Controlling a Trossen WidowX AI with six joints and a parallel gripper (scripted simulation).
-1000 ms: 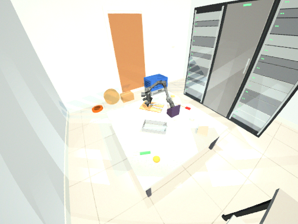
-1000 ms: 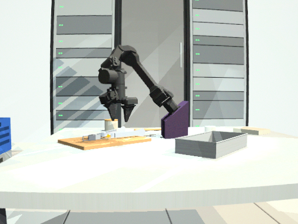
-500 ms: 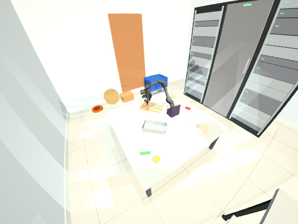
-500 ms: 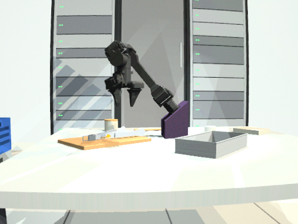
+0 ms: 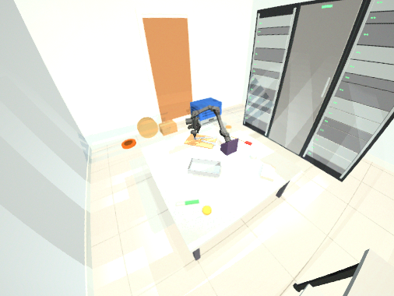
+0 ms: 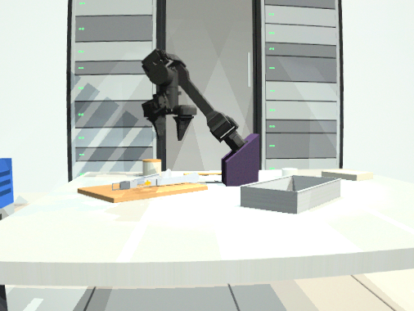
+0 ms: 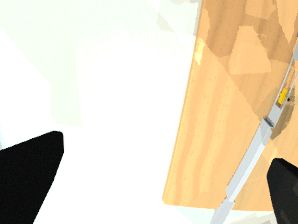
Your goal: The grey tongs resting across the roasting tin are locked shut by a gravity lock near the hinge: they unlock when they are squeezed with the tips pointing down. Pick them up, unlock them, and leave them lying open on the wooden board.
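The grey tongs (image 6: 157,180) (image 5: 204,139) (image 7: 253,163) lie on the wooden board (image 6: 106,193) (image 5: 191,142) (image 7: 206,136), their arms spread apart. My gripper (image 6: 170,135) (image 5: 194,131) is open and empty. It hangs well above the board, clear of the tongs. In the wrist view its two dark fingers stand at the left and right edges, with the board's edge and one tong arm between them. The grey roasting tin (image 6: 291,193) (image 5: 204,167) stands empty to the right of the board.
The arm's purple base (image 6: 242,160) (image 5: 229,146) stands behind the tin. A small cylinder (image 6: 151,166) stands behind the board. A beige block (image 6: 347,175), a green bar (image 5: 191,202), a yellow ball (image 5: 206,210) and a red piece (image 5: 248,142) lie on the white table (image 6: 204,241).
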